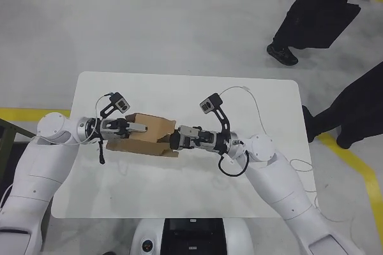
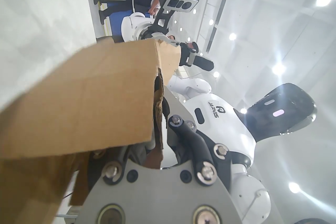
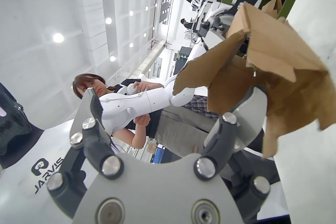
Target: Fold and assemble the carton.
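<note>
A brown cardboard carton [image 1: 143, 135], partly unfolded with loose flaps, is held up above the middle of the white table [image 1: 179, 185]. My left gripper [image 1: 135, 127] comes at it from the left. In the left wrist view the left gripper [image 2: 158, 104] is shut on a carton wall [image 2: 92, 99], one finger [image 2: 172, 104] pressed against the torn edge and the other hidden behind the cardboard. My right gripper [image 1: 173, 139] meets the carton's right end. In the right wrist view it [image 3: 173, 93] stands wide open, one finger [image 3: 253, 101] tucked under the carton's flaps [image 3: 275, 72], the other finger [image 3: 92, 101] free.
A thin white cable [image 1: 258, 108] trails across the table's far right part. People stand on the floor beyond the table's right and far edges [image 1: 345, 115]. Bare tabletop lies in front of the carton.
</note>
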